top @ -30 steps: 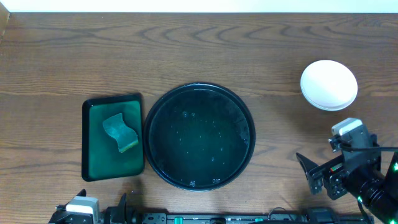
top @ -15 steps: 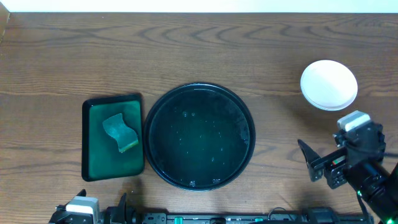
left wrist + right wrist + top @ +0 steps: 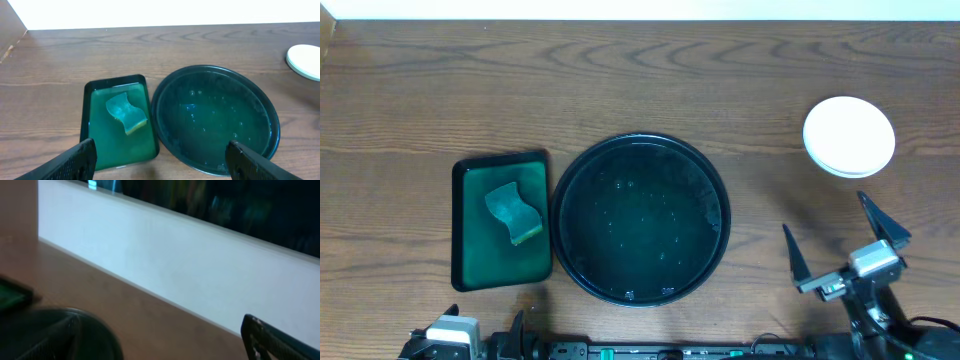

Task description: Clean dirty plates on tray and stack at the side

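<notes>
In the overhead view, the right gripper [image 3: 822, 211] is seen low at the right of the table [image 3: 620, 90], fingers spread wide with nothing between them. The plates [image 3: 849, 136] are piled just beyond it, well apart from the tray [image 3: 640, 220]. In the left wrist view, the left gripper [image 3: 161, 144] is poised near the tray's front rim, fingers splayed. In the blurred, tilted right wrist view, both fingers are made out.
</notes>
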Robot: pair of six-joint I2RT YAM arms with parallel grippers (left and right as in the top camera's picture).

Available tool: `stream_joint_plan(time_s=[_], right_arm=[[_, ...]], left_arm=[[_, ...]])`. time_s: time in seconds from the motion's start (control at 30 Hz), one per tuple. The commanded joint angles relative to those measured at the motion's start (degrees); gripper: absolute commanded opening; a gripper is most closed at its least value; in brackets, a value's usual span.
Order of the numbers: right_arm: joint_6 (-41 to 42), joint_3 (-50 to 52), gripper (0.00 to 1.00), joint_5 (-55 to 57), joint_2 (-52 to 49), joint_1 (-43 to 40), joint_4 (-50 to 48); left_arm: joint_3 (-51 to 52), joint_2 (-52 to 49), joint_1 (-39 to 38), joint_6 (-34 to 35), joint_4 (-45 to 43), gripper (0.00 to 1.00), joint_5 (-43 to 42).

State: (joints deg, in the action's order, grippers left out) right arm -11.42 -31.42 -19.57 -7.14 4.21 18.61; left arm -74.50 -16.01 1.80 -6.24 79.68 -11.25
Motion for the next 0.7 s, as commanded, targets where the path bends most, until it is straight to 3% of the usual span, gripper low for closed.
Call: stream_joint_plan(time_s=[0.0,0.17,0.47,0.67], right_arm=[[6.56,6.88,0.99,-0.42,2.80,0.50,-6.45],[9.29,15.47,0.99,-0.42,5.14,0.50,-18.34],[9.29,21.75,0.99,-0.42,6.86,0.50,-25.09],[9.29,27.36,0.99,-0.42,6.86,0.50,-35.28]], left_arm=[[0.04,-0.02,-0.17,0.09,0.09,0.83,-0.28],[0.04,-0.02,-0.17,0.09,0.09,0.83,-0.28],[0.07,-0.02,-0.17,0.09,0.09,0.83,-0.28],[0.04,-0.02,-0.17,0.09,0.09,0.83,-0.28]])
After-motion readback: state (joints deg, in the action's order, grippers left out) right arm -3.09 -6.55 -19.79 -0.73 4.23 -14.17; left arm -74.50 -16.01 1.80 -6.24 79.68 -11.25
